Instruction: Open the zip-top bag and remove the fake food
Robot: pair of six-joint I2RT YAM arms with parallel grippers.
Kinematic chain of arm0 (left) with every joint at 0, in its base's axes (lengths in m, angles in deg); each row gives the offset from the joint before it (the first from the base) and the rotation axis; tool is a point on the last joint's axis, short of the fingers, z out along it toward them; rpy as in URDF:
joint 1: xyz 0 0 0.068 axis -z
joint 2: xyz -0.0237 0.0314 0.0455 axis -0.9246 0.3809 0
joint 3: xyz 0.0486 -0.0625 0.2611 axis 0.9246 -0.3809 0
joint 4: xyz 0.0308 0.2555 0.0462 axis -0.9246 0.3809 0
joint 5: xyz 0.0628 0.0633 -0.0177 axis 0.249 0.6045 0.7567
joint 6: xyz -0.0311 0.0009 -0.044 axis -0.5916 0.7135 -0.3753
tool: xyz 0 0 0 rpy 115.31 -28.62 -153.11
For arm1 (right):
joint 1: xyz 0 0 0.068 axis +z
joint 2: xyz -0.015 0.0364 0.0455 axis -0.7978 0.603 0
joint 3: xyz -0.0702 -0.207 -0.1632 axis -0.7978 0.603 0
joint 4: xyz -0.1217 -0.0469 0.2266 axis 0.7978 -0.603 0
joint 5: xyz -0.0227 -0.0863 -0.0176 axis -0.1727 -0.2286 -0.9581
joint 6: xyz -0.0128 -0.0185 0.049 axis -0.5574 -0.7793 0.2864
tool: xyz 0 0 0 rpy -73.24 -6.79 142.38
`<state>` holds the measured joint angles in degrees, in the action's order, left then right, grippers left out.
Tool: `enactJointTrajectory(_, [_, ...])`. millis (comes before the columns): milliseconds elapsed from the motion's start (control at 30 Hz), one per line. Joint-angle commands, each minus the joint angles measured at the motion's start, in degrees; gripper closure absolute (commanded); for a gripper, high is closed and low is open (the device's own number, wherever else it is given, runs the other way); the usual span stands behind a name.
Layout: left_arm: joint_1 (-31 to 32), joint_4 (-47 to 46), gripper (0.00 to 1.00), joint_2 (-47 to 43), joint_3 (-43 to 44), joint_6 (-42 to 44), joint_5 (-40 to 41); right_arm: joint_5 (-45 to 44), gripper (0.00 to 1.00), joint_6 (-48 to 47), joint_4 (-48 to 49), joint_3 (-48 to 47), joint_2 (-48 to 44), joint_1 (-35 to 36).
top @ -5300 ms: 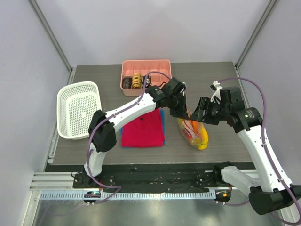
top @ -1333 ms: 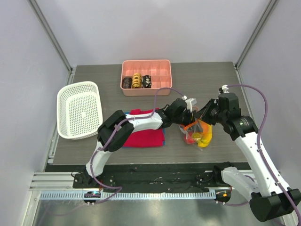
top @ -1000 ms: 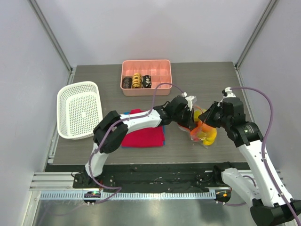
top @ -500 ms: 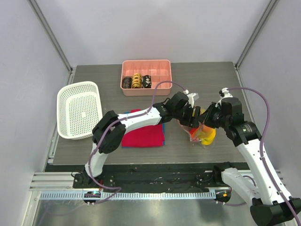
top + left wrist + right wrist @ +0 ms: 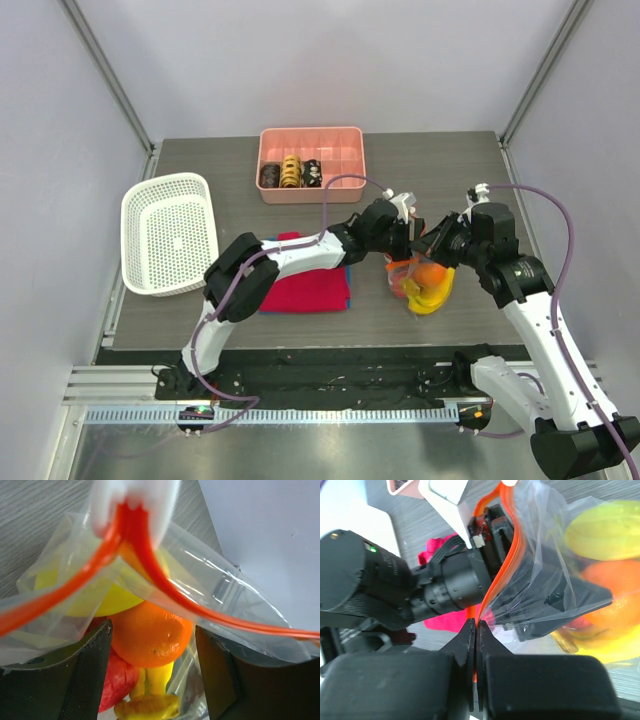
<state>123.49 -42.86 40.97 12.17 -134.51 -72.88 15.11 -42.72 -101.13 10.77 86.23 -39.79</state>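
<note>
Right of the red shirt [image 5: 304, 278], only the right [image 5: 432, 247] gripper is clenching the zip-top bag's [image 5: 418, 280] orange zip strip [image 5: 165, 587]; its grip should be keeping the fake food [image 5: 150, 632] inside.

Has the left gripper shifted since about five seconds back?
Yes. The left gripper has moved right, away from the pink tray, and now is open at the zip-top bag.

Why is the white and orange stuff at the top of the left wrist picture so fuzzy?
Left wrist view: the right gripper and the zip-top bag's orange strip sit too close to the lens, so they blur; the orange ball behind is sharp. Right wrist view: the plastic shows white glare streaks.
</note>
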Motion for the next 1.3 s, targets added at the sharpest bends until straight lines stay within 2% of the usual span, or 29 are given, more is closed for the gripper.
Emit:
enactJointTrajectory(0, [0.20,-6.01,0.33,-0.24,-1.29,0.32,0.69,3.47,0.99,4.11,5.53,-1.77,0.37,0.41])
enactJointTrajectory(167, [0.28,-3.47,0.33,-1.20,-3.65,4.62,-6.51,2.51,0.99,2.80,5.45,0.16,-0.06,0.41])
enactJointTrajectory(267, [0.28,-2.76,0.18,-2.96,-6.65,7.78,-7.57,2.24,0.99,2.10,4.74,1.57,-0.77,0.50])
enactJointTrajectory(300, [0.37,-0.59,0.16,-3.14,-6.48,8.40,-6.97,2.32,0.99,2.09,4.39,2.27,-0.94,0.41])
enactJointTrajectory(400, [0.72,-0.81,0.16,-2.44,-6.30,8.33,-4.86,2.32,0.99,2.27,4.39,3.15,-1.64,0.50])
enactJointTrajectory(633, [0.81,-9.00,0.18,2.21,-3.32,-1.78,-7.05,2.59,0.99,2.71,4.57,2.81,-1.12,0.50])
enactJointTrajectory(833, [1.60,-4.97,0.18,3.97,-0.15,-1.61,-1.70,3.03,0.99,3.41,5.45,3.24,-0.94,0.50])
enactJointTrajectory(1033, [2.04,-8.56,0.19,5.73,-1.99,-3.01,-1.77,3.38,0.99,3.06,5.36,3.33,-0.86,0.50])
enactJointTrajectory(1067, [2.04,-8.39,0.30,6.08,-1.30,-2.84,-2.21,3.03,0.99,2.80,4.84,3.16,-1.03,0.41])
enactJointTrajectory(1133, [1.96,-8.30,0.43,6.61,-0.42,-2.67,-3.35,1.98,0.99,2.10,3.96,2.72,-1.55,0.50])
enactJointTrajectory(1167, [1.95,-7.87,0.56,6.44,0.37,-2.23,-3.97,0.75,0.99,0.79,2.91,2.19,-1.56,0.50])
enactJointTrajectory(1233, [1.61,-5.58,0.69,5.56,0.47,-1.00,-3.80,-0.04,0.99,-0.45,1.76,1.66,-1.91,0.41])
enactJointTrajectory(1267, [1.43,-2.53,0.81,3.99,0.55,0.83,-2.93,-1.18,0.99,-1.85,0.71,1.49,-2.26,0.41])
